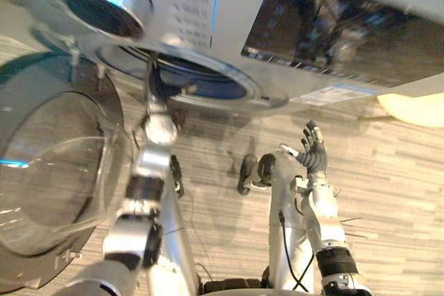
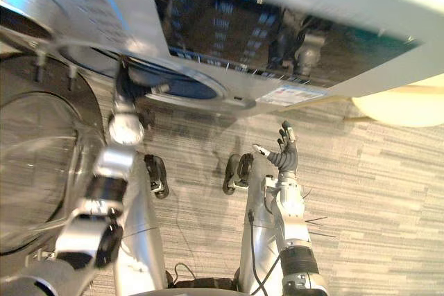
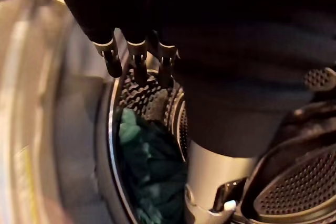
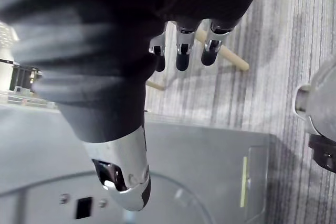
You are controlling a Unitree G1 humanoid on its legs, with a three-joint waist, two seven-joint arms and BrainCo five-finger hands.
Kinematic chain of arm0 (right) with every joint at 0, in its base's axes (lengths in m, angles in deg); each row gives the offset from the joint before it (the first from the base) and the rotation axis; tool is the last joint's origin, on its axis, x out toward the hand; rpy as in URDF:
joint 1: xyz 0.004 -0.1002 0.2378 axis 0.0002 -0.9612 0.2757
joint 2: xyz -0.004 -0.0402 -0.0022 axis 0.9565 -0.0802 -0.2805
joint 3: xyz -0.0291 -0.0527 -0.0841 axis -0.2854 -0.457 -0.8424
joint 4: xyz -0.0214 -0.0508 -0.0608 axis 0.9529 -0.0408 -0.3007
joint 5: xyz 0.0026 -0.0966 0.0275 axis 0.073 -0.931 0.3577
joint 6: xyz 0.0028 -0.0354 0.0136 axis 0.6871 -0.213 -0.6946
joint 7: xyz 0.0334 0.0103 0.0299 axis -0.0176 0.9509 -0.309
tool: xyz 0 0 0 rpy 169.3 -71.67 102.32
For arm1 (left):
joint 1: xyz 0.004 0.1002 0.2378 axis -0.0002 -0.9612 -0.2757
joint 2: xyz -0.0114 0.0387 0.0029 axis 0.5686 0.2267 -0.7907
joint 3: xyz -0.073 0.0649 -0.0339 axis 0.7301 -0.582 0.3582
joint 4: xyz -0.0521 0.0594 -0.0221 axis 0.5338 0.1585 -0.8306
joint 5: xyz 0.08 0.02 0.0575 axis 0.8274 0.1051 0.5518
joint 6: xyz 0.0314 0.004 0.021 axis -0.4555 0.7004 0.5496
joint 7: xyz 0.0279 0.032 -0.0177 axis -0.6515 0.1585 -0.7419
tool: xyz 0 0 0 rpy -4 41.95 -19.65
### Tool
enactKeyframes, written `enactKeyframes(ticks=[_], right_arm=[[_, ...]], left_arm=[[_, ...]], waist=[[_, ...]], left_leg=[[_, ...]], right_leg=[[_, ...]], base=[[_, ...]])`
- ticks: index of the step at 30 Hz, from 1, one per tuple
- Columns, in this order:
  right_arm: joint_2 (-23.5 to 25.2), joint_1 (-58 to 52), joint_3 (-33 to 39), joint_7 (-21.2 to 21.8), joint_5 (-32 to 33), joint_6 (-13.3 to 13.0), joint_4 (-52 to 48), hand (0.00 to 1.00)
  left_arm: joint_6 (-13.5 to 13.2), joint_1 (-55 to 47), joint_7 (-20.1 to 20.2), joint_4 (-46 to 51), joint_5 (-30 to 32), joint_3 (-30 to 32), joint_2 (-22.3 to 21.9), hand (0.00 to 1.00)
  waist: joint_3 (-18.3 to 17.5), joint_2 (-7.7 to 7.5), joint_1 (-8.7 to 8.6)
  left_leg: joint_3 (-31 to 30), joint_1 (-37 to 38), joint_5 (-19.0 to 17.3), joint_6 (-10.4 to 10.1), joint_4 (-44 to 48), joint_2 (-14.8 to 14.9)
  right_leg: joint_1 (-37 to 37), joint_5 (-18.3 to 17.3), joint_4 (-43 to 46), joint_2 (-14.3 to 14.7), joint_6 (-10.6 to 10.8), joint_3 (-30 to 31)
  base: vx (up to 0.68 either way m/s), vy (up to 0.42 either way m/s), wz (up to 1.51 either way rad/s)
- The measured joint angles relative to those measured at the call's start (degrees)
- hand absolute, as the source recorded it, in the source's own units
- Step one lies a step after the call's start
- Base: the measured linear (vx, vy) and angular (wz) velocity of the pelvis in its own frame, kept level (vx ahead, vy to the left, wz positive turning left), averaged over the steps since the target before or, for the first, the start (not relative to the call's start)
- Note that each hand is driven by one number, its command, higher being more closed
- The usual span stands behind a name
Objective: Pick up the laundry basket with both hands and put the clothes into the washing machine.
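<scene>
Washer [image 1: 229,5]: silver-grey front-loader, seen from above, standing on a grey striped floor [image 1: 388,192].

Door [image 1: 55,171]: round, glass, swung open to the robot's left.

Drum [image 3: 142,95]: perforated metal wall, seen past the left fingertips in the left wrist view.

Clothes [image 3: 149,166]: a dark green bundle lay inside the drum, against its lower wall. It was near the left hand, but nothing gripped it.

Left hand [image 3: 138,56]: its arm reached forward into the washer's round opening [image 1: 201,81]. The fingers were straight to relaxed and the thumb was held apart from them. It held nothing.

Right hand [image 1: 313,152]: raised in front of the washer, above the floor and well apart from the opening. The fingers were spread and the thumb was out. It was empty.

Pale rounded item [image 1: 416,109]: cream-yellow, at the right edge beside the washer; what it was could not be told.

Wooden rod [image 4: 226,53]: light-coloured and slanted across the floor, seen just past the right fingertips in the right wrist view.
</scene>
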Motion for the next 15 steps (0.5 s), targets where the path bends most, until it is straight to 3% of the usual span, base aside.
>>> enactKeyframes(ticks=[3, 5, 9, 11, 15], right_arm=[[-0.3, -3.9, -0.1, 0.1, -1.6, 1.5, 3.3, 0.00], [-0.9, -6.0, -0.2, 0.2, -2.6, 2.2, 6.3, 0.00], [-1.0, -8.3, 0.1, 0.6, -2.6, 3.1, 11.2, 0.00], [-1.4, -8.0, 0.5, 1.6, -2.6, 3.2, 18.5, 0.00], [-2.5, -7.2, 2.8, 2.4, -2.5, 3.6, 26.7, 0.00]], left_arm=[[-1.9, -8.5, 2.1, -0.3, -4.2, -1.5, -0.4, 0.00], [-3.3, -14.1, 4.8, -3.8, -6.9, -1.6, -0.9, 0.00], [-3.5, -17.0, 9.0, -14.3, -8.0, -1.3, -1.1, 0.00], [-3.5, -17.0, 10.5, -22.8, -7.8, -1.1, -1.4, 0.00], [-3.3, -16.5, 11.5, -30.9, -7.0, -0.6, -0.7, 0.00]], waist=[[-3.1, 1.28, 0.17], [-5.8, 2.56, 0.29], [-10.0, 3.79, 0.00], [-12.9, 4.72, -0.14], [-14.6, 6.66, -0.68]], left_leg=[[1.8, 10.1, 2.4, -0.1, -9.6, -0.5], [5.1, 19.6, 5.3, 0.0, -19.6, -0.5], [9.4, 30.8, 10.0, 0.3, -34.0, -2.0], [11.6, 37.2, 14.5, 0.5, -44.8, -3.5], [14.3, 45.5, 19.4, 0.7, -57.0, -5.4]], right_leg=[[9.6, 2.1, -8.8, 0.4, 0.4, -1.1], [17.8, 5.5, -18.5, 1.7, 1.2, -0.9], [26.7, 10.5, -31.5, 2.6, 2.5, -0.4], [31.6, 15.0, -41.5, 3.6, 3.2, 0.5], [39.0, 21.4, -54.6, 5.1, 4.1, 2.0]], base=[[0.25, -0.036, 0.05], [0.23, 0.045, -0.26], [0.18, 0.070, -0.24], [0.18, 0.091, -0.29], [0.15, 0.093, -0.29]])
